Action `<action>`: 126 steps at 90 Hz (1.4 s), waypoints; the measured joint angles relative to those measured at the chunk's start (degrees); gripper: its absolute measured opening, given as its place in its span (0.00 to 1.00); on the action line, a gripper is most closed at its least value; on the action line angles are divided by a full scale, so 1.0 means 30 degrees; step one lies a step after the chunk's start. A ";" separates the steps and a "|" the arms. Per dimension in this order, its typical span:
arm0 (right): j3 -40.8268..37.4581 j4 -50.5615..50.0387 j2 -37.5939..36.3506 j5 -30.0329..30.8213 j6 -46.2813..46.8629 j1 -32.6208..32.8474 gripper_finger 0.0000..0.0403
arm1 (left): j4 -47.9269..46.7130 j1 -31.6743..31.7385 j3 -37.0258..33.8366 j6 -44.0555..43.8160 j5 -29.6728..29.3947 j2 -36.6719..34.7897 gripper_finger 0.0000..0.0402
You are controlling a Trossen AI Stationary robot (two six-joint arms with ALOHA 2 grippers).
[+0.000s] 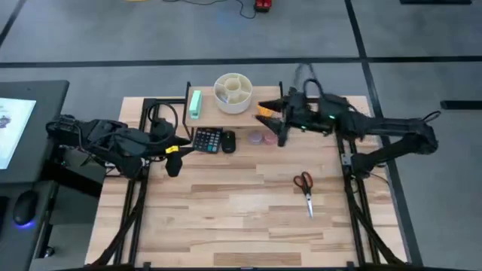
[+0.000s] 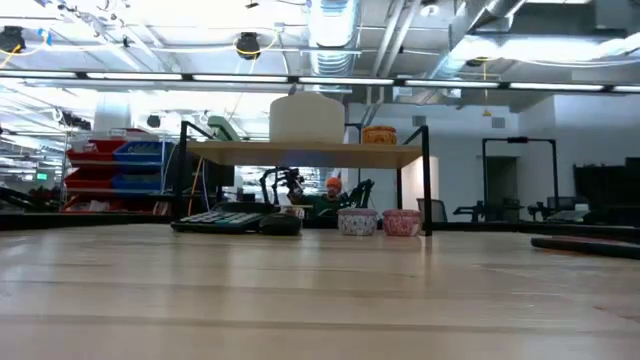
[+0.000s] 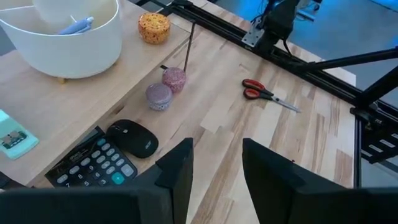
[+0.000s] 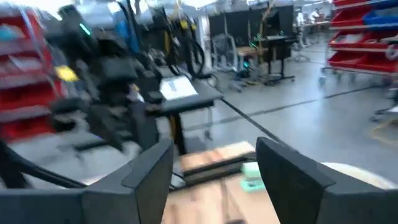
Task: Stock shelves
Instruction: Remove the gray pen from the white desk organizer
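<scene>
Scissors [image 1: 303,185] lie before the light-wood, black-legged shelves [image 1: 226,111]; both hands gape empty.

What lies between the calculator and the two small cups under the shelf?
A black mouse lies between the calculator and the cups, under the shelf; the left wrist view shows it.

small light-wood riser shelf on black metal legs [image 1: 226,113] stood at the table's far edge. on it: round white divided bowl [image 1: 233,92] at centre, mint-green rectangular block [image 1: 196,104] to its left, orange-topped round tub [image 3: 154,27] to its right. under it, left to right: black calculator [image 1: 206,139], black mouse [image 1: 228,141], two small pink cups [image 1: 263,138]. red-handled scissors [image 1: 304,186] lay nearer, to the right.
</scene>
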 joint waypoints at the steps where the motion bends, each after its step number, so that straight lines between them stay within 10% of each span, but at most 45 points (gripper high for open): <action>1: 0.0239 -0.0201 0.0223 -0.0004 -0.0223 -0.0058 0.54 | 0.0000 0.0005 0.0000 0.0000 0.0000 -0.0005 0.29; 62: 0.7627 -0.5771 0.9923 0.0937 -0.4524 -0.2668 0.54 | 0.0018 0.0005 0.0000 0.0000 -0.0197 0.0000 0.29; 126: 0.7677 -0.5710 1.0848 0.2304 -0.3783 -0.3377 0.47 | 0.0000 0.0007 0.0000 0.0007 -0.0270 0.0000 0.29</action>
